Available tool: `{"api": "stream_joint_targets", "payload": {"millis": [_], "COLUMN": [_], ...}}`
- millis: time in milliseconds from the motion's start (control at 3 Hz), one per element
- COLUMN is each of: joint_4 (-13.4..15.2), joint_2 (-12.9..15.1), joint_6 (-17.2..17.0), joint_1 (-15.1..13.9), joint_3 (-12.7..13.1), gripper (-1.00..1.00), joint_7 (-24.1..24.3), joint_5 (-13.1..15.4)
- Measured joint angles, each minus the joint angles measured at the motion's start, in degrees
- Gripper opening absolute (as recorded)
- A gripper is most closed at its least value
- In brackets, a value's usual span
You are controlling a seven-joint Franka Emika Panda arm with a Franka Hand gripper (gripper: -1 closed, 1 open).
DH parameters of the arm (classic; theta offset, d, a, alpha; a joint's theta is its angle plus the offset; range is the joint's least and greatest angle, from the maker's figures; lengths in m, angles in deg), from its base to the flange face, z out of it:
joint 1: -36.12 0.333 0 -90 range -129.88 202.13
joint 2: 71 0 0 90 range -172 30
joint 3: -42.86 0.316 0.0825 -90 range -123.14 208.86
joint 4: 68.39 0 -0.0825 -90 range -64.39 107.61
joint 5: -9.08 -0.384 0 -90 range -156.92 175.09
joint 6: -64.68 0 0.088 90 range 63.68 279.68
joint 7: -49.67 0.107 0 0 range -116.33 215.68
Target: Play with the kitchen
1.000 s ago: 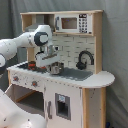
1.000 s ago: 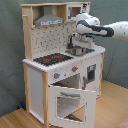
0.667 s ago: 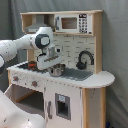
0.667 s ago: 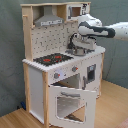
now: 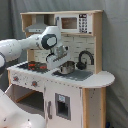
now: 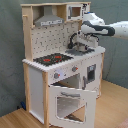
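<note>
Playtime is under way but, judging by the layout, far from finished: the tall white and light-wood toy kitchen [image 5: 65,75] stands upright in the middle of both exterior views, and reading the second exterior view from its left, the grey extractor hood [image 6: 49,21] sits up top, the black stovetop with red rings [image 6: 52,59] lies bare below it, and the white oven door with its window [image 6: 67,102] hangs wide open at the bottom. Further right, a small metal pot [image 5: 66,67] hangs from the pincer above the grey sink area [image 5: 75,75] with the black curved faucet [image 5: 84,58] rising just behind it. The white robot arm's pincer [image 5: 56,59] comes in from the first exterior view's left and hovers low over the counter, with the pot, between stovetop and sink; in the second exterior view the pincer [image 6: 82,44] hangs right above the sink. It is holding the small metal pot, though whether its fingers are spread or closed, I cannot tell. Knobs, microwave shelf [image 5: 75,22] and burners all look untouched, so plenty remains to try.
</note>
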Motion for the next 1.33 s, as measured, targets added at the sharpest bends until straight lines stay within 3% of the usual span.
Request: {"api": "stream_joint_targets", "payload": {"millis": [667,1000,1333], "joint_4": [0.8,0.7,0.6], "joint_2": [0.1,0.1,0.2], "joint_6": [4.5,7.0,7.5], "joint_1": [-8.0,-10.4,-10.5], "joint_3": [7.9,11.7,11.8], "gripper": [-1.0,-1.0,1.0], "joint_7": [-1.7,-2.5,-2.5], "joint_5": [-0.1,-0.9,-1.0]}}
